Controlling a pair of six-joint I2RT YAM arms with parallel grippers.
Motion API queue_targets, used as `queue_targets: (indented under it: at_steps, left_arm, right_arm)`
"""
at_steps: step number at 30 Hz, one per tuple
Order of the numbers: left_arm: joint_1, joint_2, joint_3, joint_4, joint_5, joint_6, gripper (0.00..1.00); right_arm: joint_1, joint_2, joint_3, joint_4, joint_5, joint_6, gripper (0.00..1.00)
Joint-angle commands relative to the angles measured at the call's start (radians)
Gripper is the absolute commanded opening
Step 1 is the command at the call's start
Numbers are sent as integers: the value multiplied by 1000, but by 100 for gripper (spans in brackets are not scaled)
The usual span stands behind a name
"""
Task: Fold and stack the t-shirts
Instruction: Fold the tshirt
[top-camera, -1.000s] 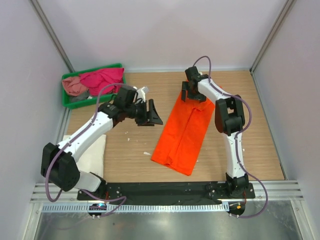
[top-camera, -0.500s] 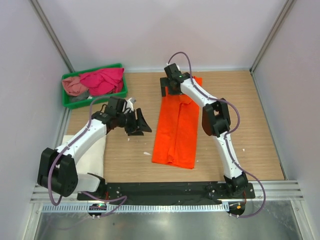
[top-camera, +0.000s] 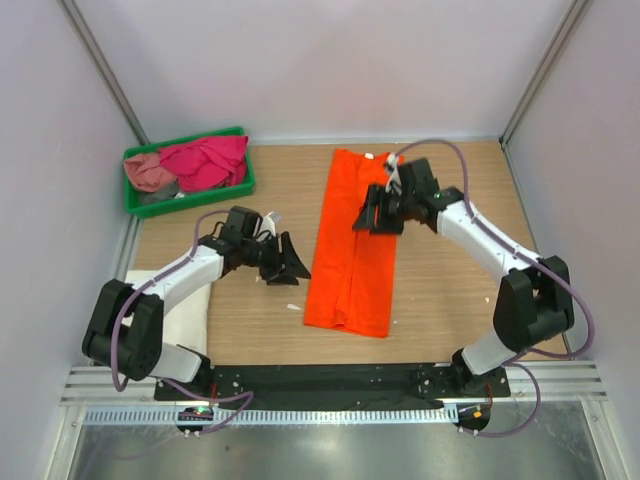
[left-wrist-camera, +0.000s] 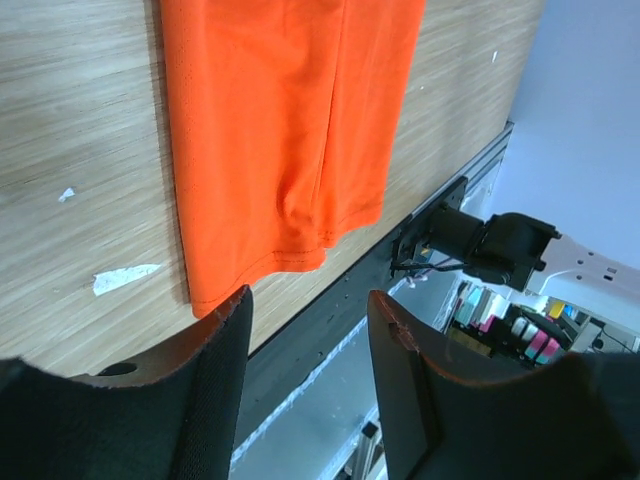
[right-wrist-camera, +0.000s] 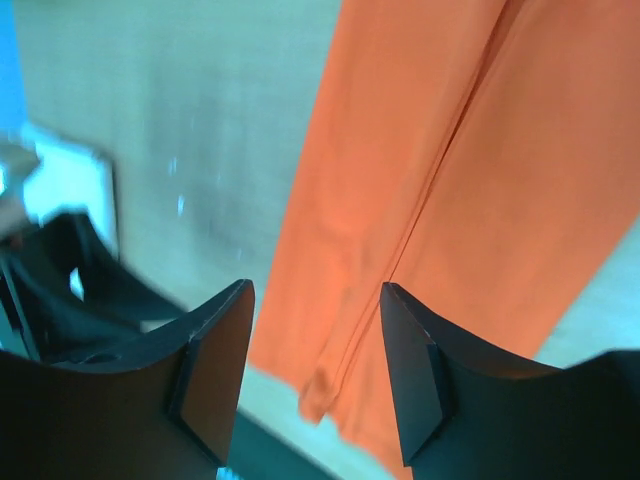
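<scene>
We've got the orange t-shirt lying flat on the tabletop, folded into a long strip. Our left end effector sits just left of it, jaws partly apart, nothing in them. The right end effector is over its far half, likewise parted and empty.

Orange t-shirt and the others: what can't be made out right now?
- Orange t-shirt: top view, right pincer covers part; wrist views crop it.
- White t-shirt: top view, left arm overlaps it.
- Green tray: bunched shirts, count unclear.
- Right wrist view: blurred.
</scene>
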Motion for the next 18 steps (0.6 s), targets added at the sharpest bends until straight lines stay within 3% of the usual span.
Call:
queue_targets:
  at_steps: [1,4,5,7,12,18]
  left_arm:
    - [-29,62,-23,69,59,-36,52]
    - [-72,105,-49,69,21,-34,54]
    - [-84,120,-55,67,10,-33,54]
    - [-108,139,-71,67,-21,-30,54]
    - [-121,162,-101,70,-74,-10,55]
    - [-132,209,-101,72,-64,-3,55]
  right_arm:
    - [57,-84,-231,127,-253,160,59]
    - [121,-191,-476,246,-295,276,51]
    - [137,-211,-517,284,-315,309,39]
    - [176,-216,-615,396,-368,378,34]
    - [264,-202,-692,517,-336,439,4]
    - [304,-136,-739,637,-329,482,1]
